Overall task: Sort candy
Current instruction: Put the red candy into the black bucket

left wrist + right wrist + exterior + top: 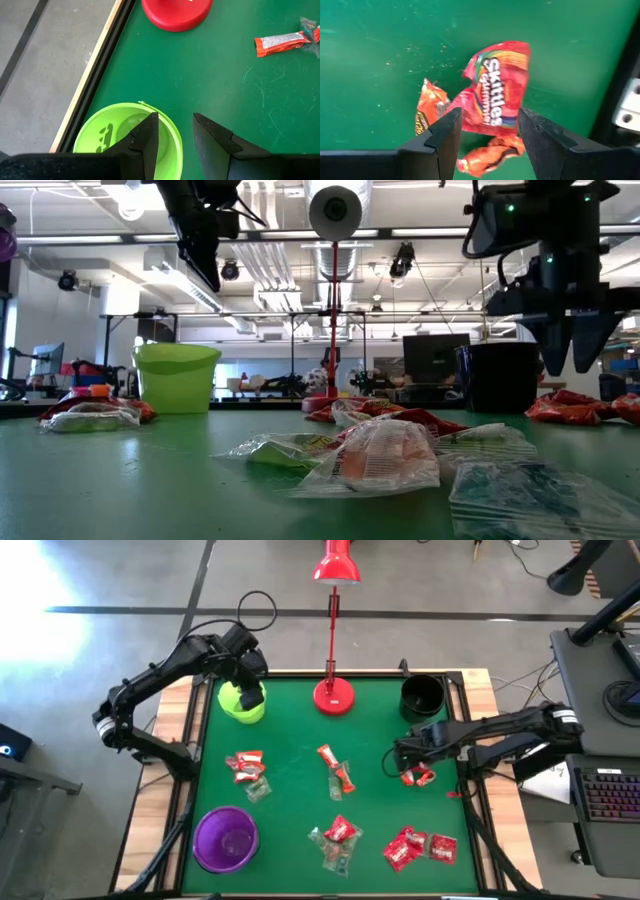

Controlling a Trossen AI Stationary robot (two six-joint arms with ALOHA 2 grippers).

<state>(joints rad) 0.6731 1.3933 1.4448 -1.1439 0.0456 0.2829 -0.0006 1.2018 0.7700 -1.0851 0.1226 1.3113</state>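
Note:
Candy lies in small heaps on the green table. My right gripper hangs open, pointing down, just above a red Skittles packet with two orange sweets beside it, near the table's right edge. Its fingers stand on either side of the packet, clear of it in the low view. My left gripper is open above the lime-green cup at the far left, with nothing between its fingers.
A black cup stands at the far right and a purple cup at the near left. The red lamp's base sits at the far middle. More candy lies at the left, in the middle and near the front.

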